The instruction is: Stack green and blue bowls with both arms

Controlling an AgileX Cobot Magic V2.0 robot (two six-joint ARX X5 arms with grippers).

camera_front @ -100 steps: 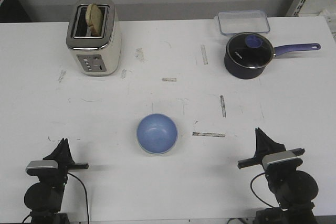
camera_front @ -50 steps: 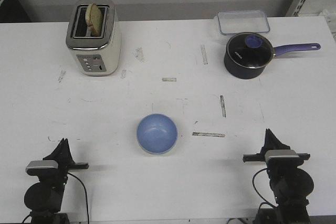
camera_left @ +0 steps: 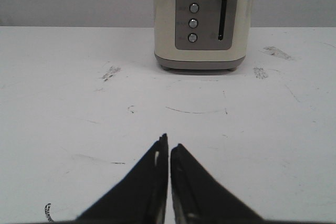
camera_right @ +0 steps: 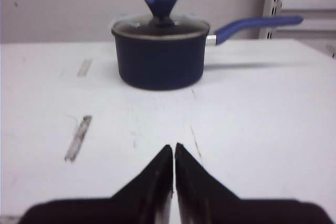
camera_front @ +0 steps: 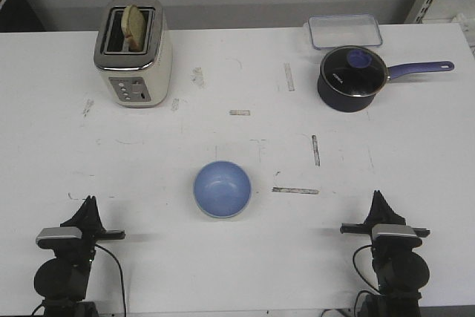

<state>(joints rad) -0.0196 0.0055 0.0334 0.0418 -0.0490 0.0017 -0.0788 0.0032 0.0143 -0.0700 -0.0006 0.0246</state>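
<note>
At the near left edge of the white table [camera_front: 237, 72], the left gripper [camera_front: 88, 206] was seen parked low, its jaws pressed together with only a hairline seam between the tips in the left wrist view [camera_left: 169, 148]; nothing was held. Straight ahead of it, well apart, a cream toaster [camera_front: 133, 51] with a slice of bread [camera_front: 132, 24] in one slot was placed at the far left.

Near the middle of the table, the blue bowl [camera_front: 222, 188] was found upright and apart from both grippers, roughly between them and slightly farther from the robot. A pale rim could be made out along its near lower edge; it is judged that the green bowl may sit nested beneath it, but this could not be told for certain, and no green bowl was visible anywhere else.

At the far right, a dark navy saucepan [camera_front: 352, 78] with a glass lid was set just in front of a clear container [camera_front: 345, 32]. At the near right, the right gripper [camera_front: 379, 202] was likewise clenched on nothing [camera_right: 174, 150].

The stacking is judged to be either already finished, with both arms parked, or unable to be confirmed from these views.
</note>
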